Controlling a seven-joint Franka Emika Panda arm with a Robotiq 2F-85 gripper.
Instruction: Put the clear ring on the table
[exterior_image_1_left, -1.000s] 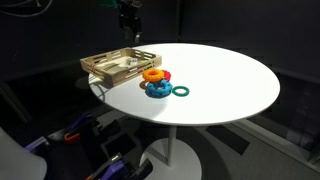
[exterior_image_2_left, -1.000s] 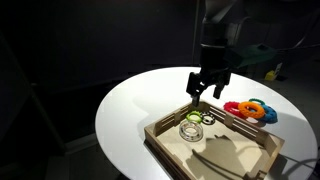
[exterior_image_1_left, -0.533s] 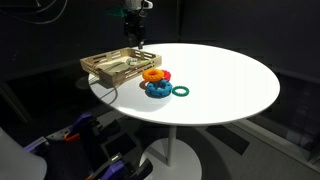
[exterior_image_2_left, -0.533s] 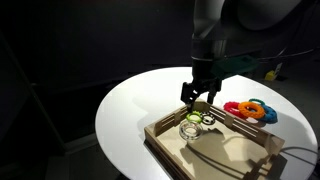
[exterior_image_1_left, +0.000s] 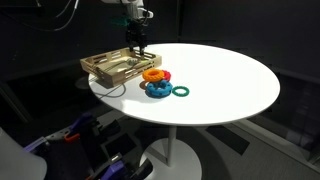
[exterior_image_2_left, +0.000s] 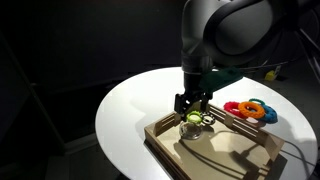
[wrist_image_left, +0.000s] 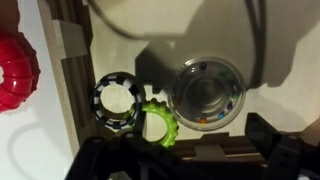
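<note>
Dark room, white table (exterior_image_2_left: 128, 112). Gripper (exterior_image_2_left: 193, 105) is hovering wide open and empty over the tray (wrist_image_left: 68, 55), probably because the clear ring (wrist_image_left: 207, 93) is sitting right below it, beside a green ring (wrist_image_left: 157, 126).

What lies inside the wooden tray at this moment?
In the wrist view, the wooden tray holds a clear ring, a dark ring and a green ring. The tool covers the tray's near part there, so more may be hidden.
</note>
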